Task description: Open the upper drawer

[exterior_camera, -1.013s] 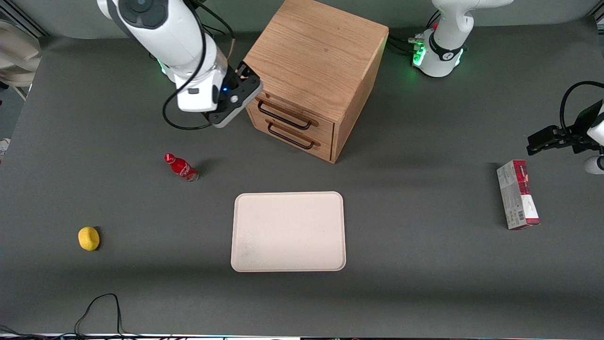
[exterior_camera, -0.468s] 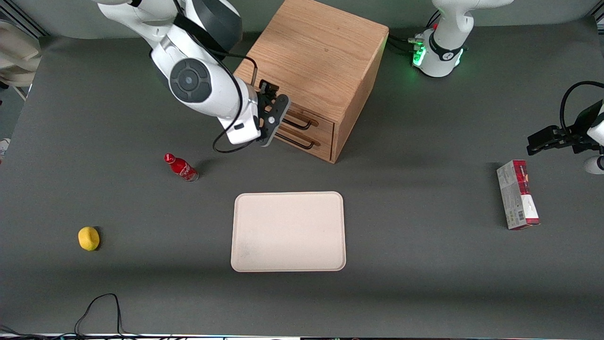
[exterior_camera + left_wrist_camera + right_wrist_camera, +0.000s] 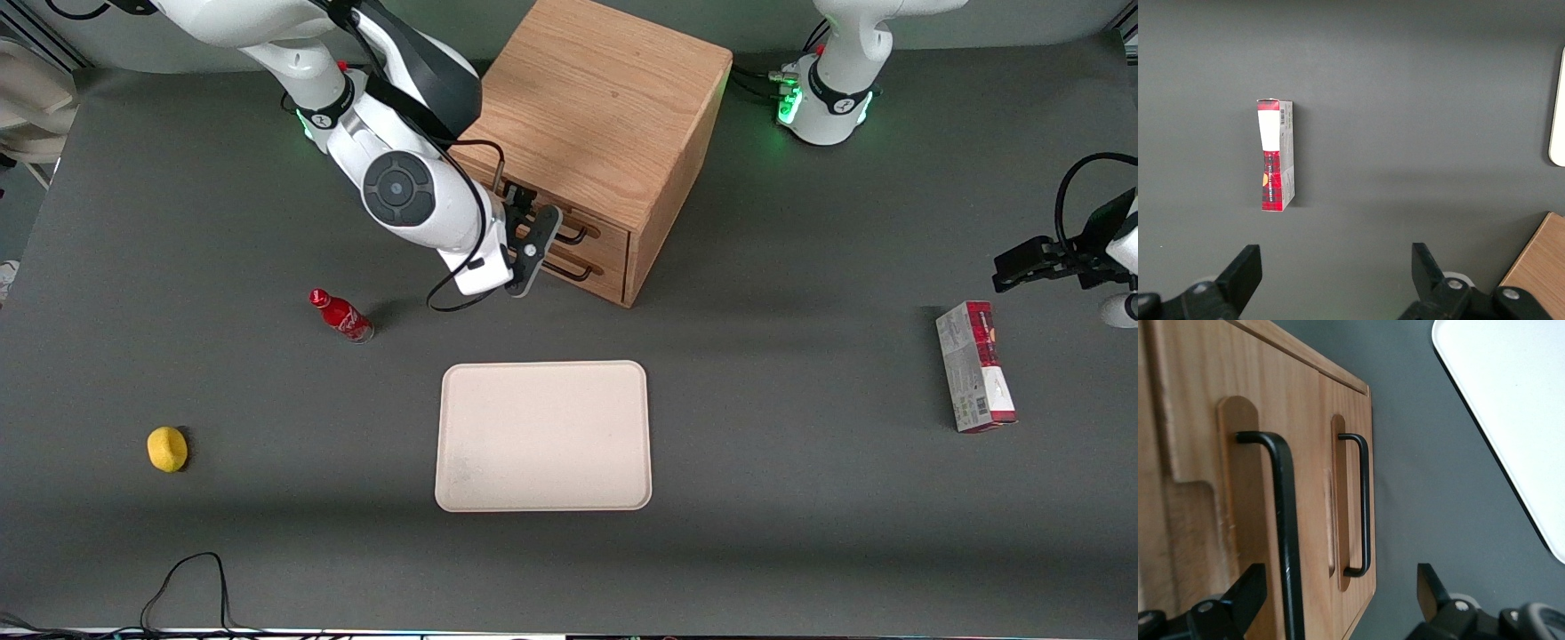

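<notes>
The light oak cabinet (image 3: 605, 107) stands on the table farther from the front camera than the tray. Its upper drawer (image 3: 606, 233) has a wood front and a black bar handle (image 3: 576, 236) and sits flush, closed. The identical lower drawer (image 3: 597, 272) is under it. My right gripper (image 3: 537, 235) is open and empty, right in front of the drawer fronts, covering much of both handles. In the right wrist view the upper drawer's handle (image 3: 1282, 520) runs between the open fingers (image 3: 1248, 588), not touched; the gripper (image 3: 1338, 581) faces the wood front, and the lower handle (image 3: 1363, 507) lies beside it.
A cream tray (image 3: 543, 436) lies nearer the front camera than the cabinet. A red cola bottle (image 3: 340, 315) and a yellow lemon (image 3: 167, 448) lie toward the working arm's end. A red and grey box (image 3: 974, 366) lies toward the parked arm's end, also in the left wrist view (image 3: 1275, 155).
My right gripper has moved from the cabinet's corner across to the drawer fronts, lower and nearer the front camera, and turned to face them. The drawers have not moved.
</notes>
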